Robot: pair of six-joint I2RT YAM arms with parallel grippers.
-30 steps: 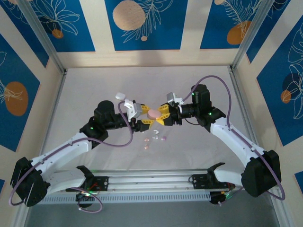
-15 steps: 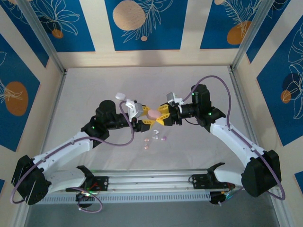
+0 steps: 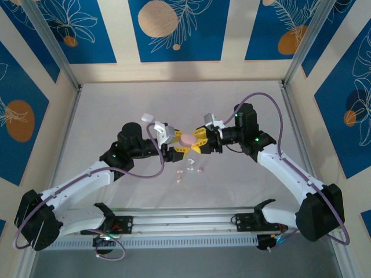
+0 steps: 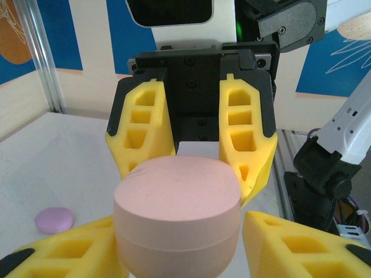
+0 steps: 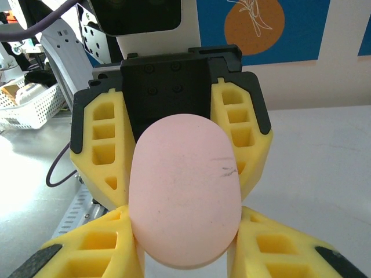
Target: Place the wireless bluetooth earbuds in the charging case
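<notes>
A pink pebble-shaped charging case [image 3: 188,139], lid closed, hangs above the table between both grippers. My right gripper [image 3: 197,142] [image 5: 185,215] is shut on one end, both yellow fingers pressed against its sides. From the other side my left gripper [image 3: 176,143] [image 4: 179,223] brackets the case [image 4: 177,202], open, with a thin gap at its right finger [image 4: 290,243]. Several tiny earbuds [image 3: 179,172] in pink, white and purple lie loose on the table just below the grippers.
A white case [image 3: 146,117] lies behind the left arm. A purple pebble-shaped piece [image 4: 53,220] lies on the table beyond the left gripper. Frame posts and patterned walls bound the white table [image 3: 116,104].
The left arm has barely moved, keeping its fingers around the pink case. The right arm and the case have stayed in place.
</notes>
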